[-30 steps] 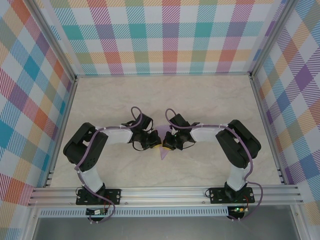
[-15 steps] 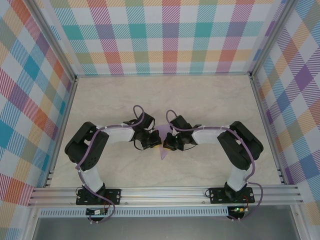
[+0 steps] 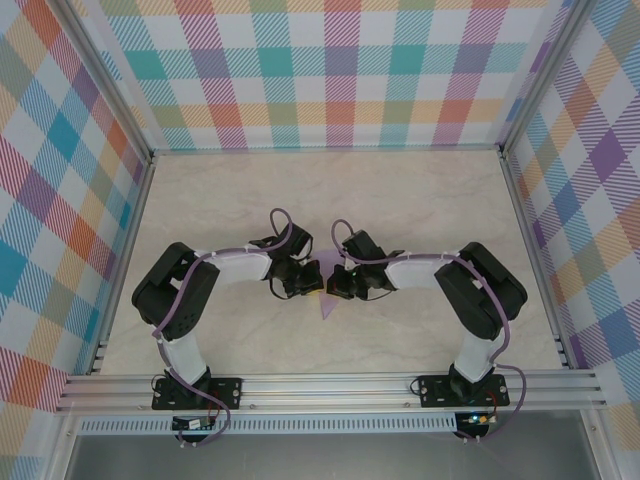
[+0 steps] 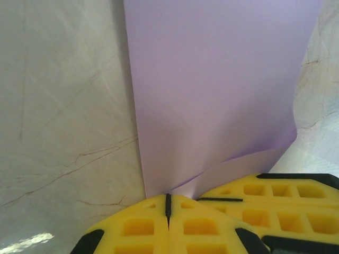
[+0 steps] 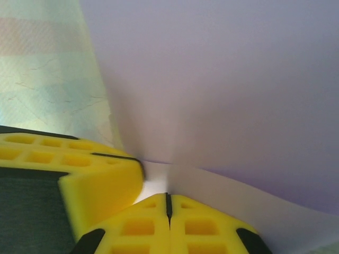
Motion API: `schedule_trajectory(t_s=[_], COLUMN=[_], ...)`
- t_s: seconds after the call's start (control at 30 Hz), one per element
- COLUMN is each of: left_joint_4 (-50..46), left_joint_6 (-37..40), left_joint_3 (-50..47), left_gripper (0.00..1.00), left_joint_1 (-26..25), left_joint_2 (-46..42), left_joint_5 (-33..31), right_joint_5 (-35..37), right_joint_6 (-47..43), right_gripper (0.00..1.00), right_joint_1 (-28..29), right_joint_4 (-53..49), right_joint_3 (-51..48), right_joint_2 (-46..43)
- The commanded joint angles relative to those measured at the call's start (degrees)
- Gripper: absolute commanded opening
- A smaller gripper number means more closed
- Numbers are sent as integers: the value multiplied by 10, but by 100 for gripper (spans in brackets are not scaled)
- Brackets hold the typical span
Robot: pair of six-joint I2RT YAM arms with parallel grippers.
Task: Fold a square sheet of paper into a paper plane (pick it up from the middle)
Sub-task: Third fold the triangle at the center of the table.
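Observation:
The lavender sheet of paper (image 3: 325,304) lies folded at the table's middle, with a pointed tip toward the near edge. My left gripper (image 3: 309,286) and right gripper (image 3: 336,286) meet tip to tip over it. In the left wrist view the left gripper (image 4: 168,198) is shut, and the paper (image 4: 212,79) rises from its seam, one flap curling toward the right gripper's yellow fingers (image 4: 265,203). In the right wrist view the right gripper (image 5: 168,197) is shut on a crease of the paper (image 5: 222,79), with the left gripper's fingers (image 5: 79,174) close beside it.
The marble-patterned tabletop (image 3: 420,200) is walled by checked panels on three sides. An aluminium rail (image 3: 330,385) runs along the near edge, where both arm bases are bolted. Both arms bend inward, elbows out toward the side walls.
The left arm's elbow and forearm have shifted slightly to the right. Both grippers stay shut at the paper, which keeps its place.

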Motion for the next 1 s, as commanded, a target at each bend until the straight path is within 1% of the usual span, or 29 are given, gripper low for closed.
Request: schedule_trajectory(t_s=[0.0, 0.2, 0.4, 0.47, 0.67, 0.8, 0.97], left_joint_4=[-93, -103, -98, -97, -100, -101, -103], left_joint_6=[13, 20, 20, 20, 22, 23, 23], left_joint_3=[-18, -17, -12, -12, -9, -11, -13], left_gripper=[0, 0, 0, 0, 0, 0, 0], left_joint_1=[-4, -4, -4, -4, -4, -4, -4], left_joint_2=[41, 47, 55, 55, 59, 59, 61], left_joint_5=[-86, -98, -90, -90, -89, -91, -94], right_joint_5=[28, 44, 38, 28, 19, 22, 51], right_joint_6=[-21, -39, -53, -53, -54, -49, -59], right_gripper=[2, 2, 3, 3, 3, 3, 3], right_joint_1=[-4, -11, -17, -17, -18, -25, -51], right_joint_4=[7, 27, 10, 20, 40, 58, 52], right_joint_3=[-40, -98, -54, -38, -12, -34, -81], right_joint_2=[-20, -51, -81, -75, -17, -9, -25])
